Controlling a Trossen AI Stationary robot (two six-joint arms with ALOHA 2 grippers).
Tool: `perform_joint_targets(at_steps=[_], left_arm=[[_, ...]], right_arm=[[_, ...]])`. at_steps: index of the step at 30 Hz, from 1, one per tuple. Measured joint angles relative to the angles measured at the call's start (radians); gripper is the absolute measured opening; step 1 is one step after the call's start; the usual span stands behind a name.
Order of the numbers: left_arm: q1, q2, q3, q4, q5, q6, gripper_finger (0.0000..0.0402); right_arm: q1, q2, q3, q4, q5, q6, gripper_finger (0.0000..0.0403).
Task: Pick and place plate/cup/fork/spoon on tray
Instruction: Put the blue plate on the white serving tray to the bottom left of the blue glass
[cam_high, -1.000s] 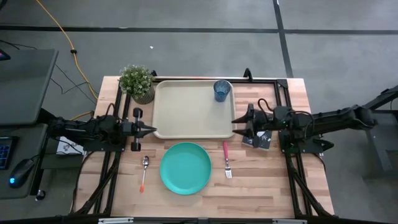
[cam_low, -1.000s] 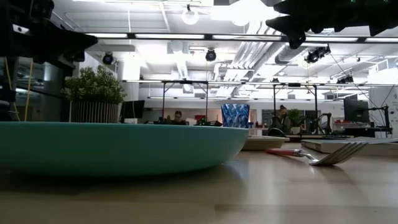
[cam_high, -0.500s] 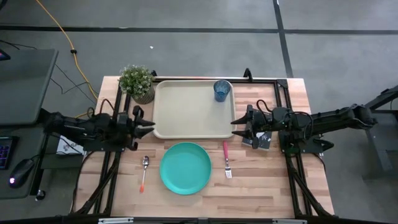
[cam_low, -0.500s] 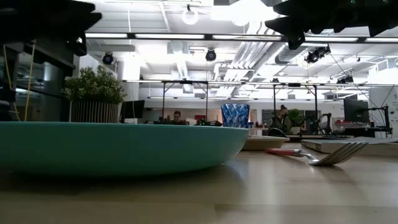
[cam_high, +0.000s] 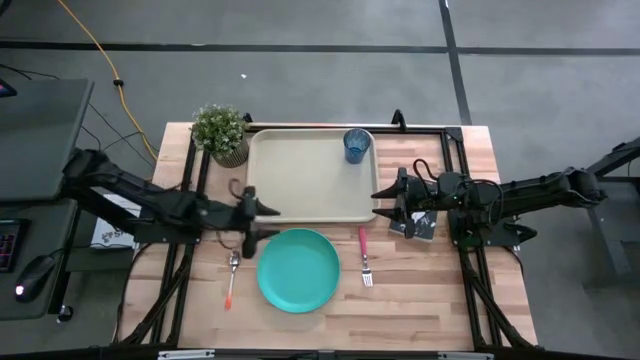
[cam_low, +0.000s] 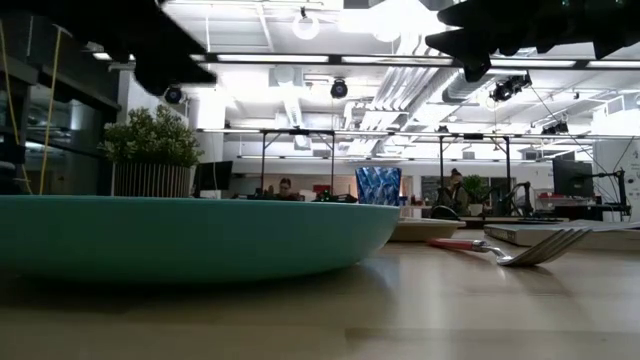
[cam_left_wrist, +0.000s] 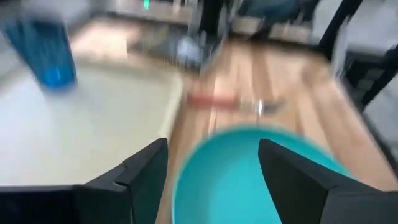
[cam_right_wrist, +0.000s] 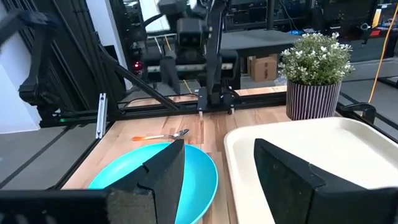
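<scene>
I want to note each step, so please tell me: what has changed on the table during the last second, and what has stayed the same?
The left gripper moved toward the table's middle, from beside the tray to the plate's edge, and its fingers opened. It holds nothing. The right gripper stayed open at the tray's other side. The cup, fork, spoon, plate and tray did not move.
</scene>
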Motion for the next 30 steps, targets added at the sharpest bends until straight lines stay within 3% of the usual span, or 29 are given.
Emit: perform_joint_targets(at_steps=[4,11,24,30], left_arm=[[-0.003,0.13,0.067,-0.169,0.06,-0.197,0.0228],[0.048,0.299,0.069,-0.25,0.131,-0.398,0.0223],[0.123,0.453,0.069,-0.191,0.31,-0.445,0.0223],[0.107,0.481,0.07,-0.177,0.331,-0.451,0.0208]], right_arm=[[0.0,0.0,0.0,-0.002,-0.003,0.0,0.0186],[0.0,0.0,0.0,-0.002,-0.003,0.0,0.0186],[0.0,0.0,0.0,-0.002,0.001,0.0,0.0186],[0.0,0.0,0.0,-0.001,0.001,0.0,0.0186]])
